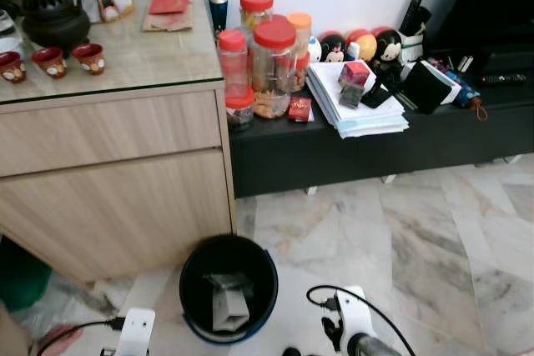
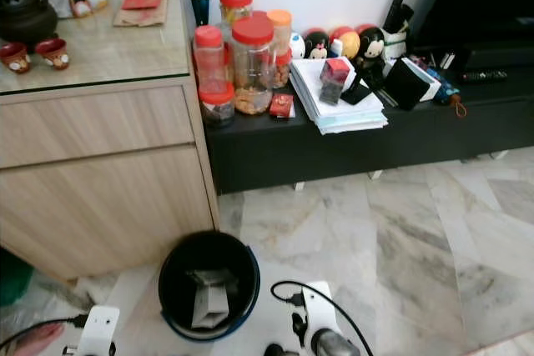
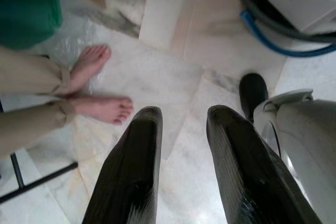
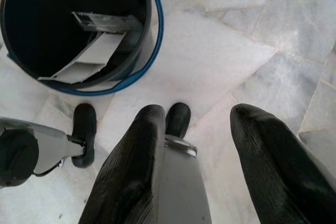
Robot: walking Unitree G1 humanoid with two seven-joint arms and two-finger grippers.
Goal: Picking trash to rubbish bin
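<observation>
A black rubbish bin [image 1: 200,264] with a blue band stands on the marble floor in front of the wooden cabinet. Grey and white carton pieces [image 1: 227,298] lie inside it, also seen in the right wrist view as carton pieces [image 4: 89,56] in the bin [image 4: 37,9]. My right gripper [image 4: 199,114] hangs open beside the bin, over the floor, with nothing between its fingers. My left gripper [image 3: 185,116] is open too, well above the floor on the bin's other side, and holds nothing.
A person's bare feet [image 3: 102,108] stand on the floor near my left gripper, beside a green object [image 3: 26,9]. A wooden cabinet [image 1: 108,181] rises behind the bin. A low black bench [image 1: 334,152] carries jars, papers and toys. Open marble floor [image 1: 417,239] lies to the right.
</observation>
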